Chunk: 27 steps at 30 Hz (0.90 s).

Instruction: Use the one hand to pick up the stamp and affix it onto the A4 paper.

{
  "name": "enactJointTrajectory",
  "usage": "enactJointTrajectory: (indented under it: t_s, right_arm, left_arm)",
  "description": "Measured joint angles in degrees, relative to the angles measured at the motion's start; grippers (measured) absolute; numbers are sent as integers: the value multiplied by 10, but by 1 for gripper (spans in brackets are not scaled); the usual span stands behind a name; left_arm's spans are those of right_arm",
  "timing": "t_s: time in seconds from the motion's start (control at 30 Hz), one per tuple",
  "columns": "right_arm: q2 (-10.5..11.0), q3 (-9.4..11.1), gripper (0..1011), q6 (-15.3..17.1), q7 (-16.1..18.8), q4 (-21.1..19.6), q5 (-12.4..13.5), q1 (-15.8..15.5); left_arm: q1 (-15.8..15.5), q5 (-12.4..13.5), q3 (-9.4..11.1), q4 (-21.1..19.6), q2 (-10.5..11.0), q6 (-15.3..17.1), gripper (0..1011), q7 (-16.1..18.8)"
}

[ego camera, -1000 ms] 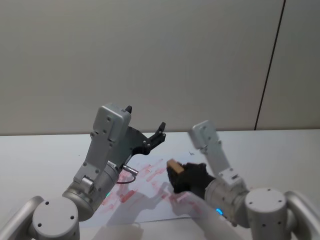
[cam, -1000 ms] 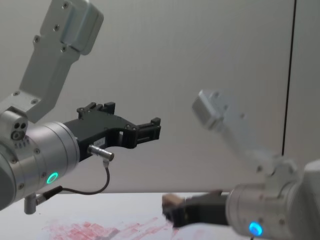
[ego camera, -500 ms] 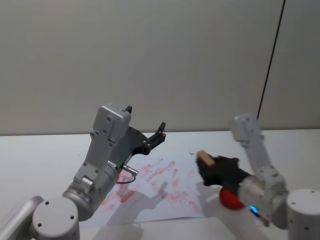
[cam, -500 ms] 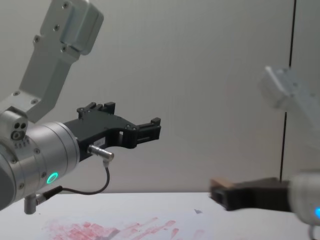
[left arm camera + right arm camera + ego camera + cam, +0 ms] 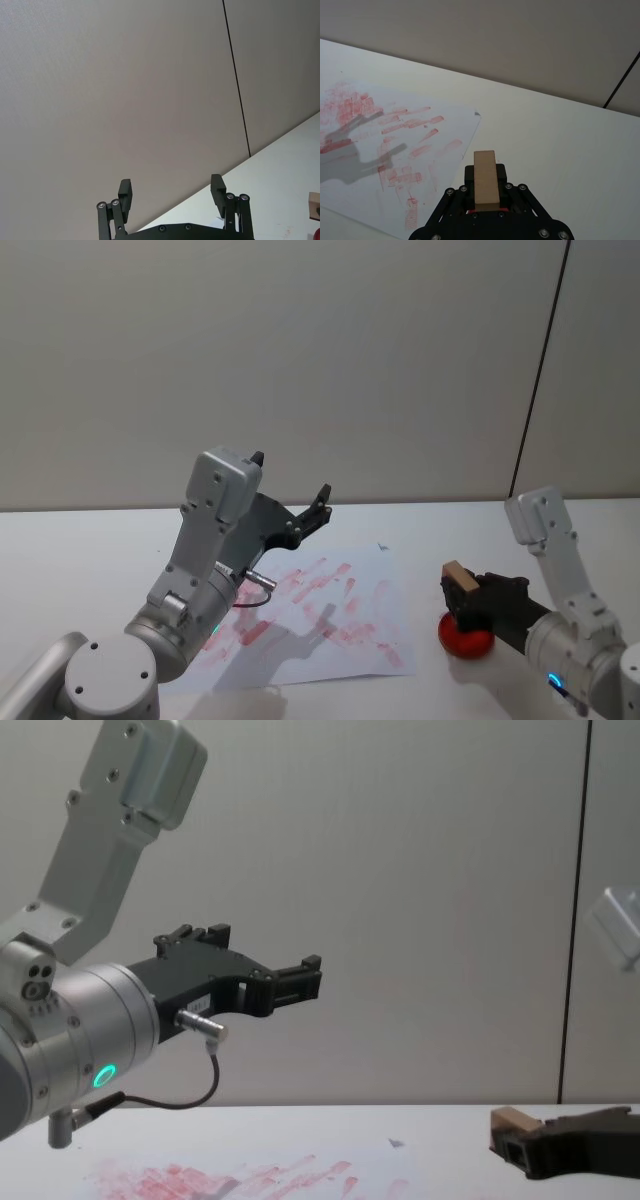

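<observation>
The stamp [image 5: 458,576], a small light-brown wooden block, is held in my right gripper [image 5: 464,592], which is shut on it. This gripper hovers just off the right edge of the A4 paper [image 5: 330,625], a white sheet smeared with red marks. In the right wrist view the stamp [image 5: 485,172] stands upright between the black fingers of the right gripper [image 5: 485,209], with the paper [image 5: 385,145] off to one side. The chest view shows the stamp [image 5: 511,1119] low at the right. My left gripper [image 5: 311,508] hangs open above the paper's far left part, holding nothing.
A red round pad [image 5: 464,639] lies on the white table [image 5: 80,540] directly under the held stamp. A grey wall rises behind the table. In the chest view my left gripper [image 5: 298,976] is raised well above the tabletop.
My right gripper has carried the stamp to the right, from over the paper's middle to above the red pad beside the sheet. The left arm has not moved.
</observation>
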Motion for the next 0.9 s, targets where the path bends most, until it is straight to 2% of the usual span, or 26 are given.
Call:
enactJointTrajectory:
  t_s: [0.9]
  right_arm:
    - [-2,-7,221,4,18,47,-41,8]
  left_arm:
    - [0,0,0,0,0,0,1001,0]
